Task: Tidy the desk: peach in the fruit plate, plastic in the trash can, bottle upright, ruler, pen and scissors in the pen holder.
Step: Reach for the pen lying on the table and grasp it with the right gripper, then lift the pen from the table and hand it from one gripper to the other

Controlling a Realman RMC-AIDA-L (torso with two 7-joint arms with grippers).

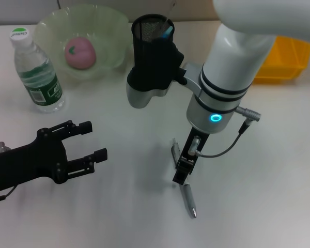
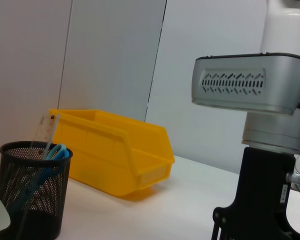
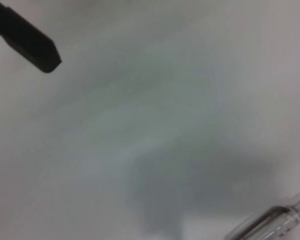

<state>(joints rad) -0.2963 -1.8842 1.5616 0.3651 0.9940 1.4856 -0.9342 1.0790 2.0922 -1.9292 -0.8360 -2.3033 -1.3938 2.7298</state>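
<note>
Right gripper [image 1: 182, 168] points straight down in the lower centre of the head view, its tips right over the middle of the pen [image 1: 187, 200]; can't tell how its jaws stand or whether it grips. Pen lies on the white desk [image 1: 258, 186], tip toward the bottom edge. Left gripper [image 1: 90, 140] sits lower left, jaws spread wide, nothing between them. Upper centre: black pen holder [image 1: 151, 46] with the scissors [image 2: 56, 152] and ruler [image 2: 46, 131] standing inside. Upper left: fruit plate [image 1: 106, 23] holding the peach [image 1: 80, 52], with the bottle [image 1: 37, 72] upright beside it. Trash can [image 1: 287, 58] upper right.
</note>
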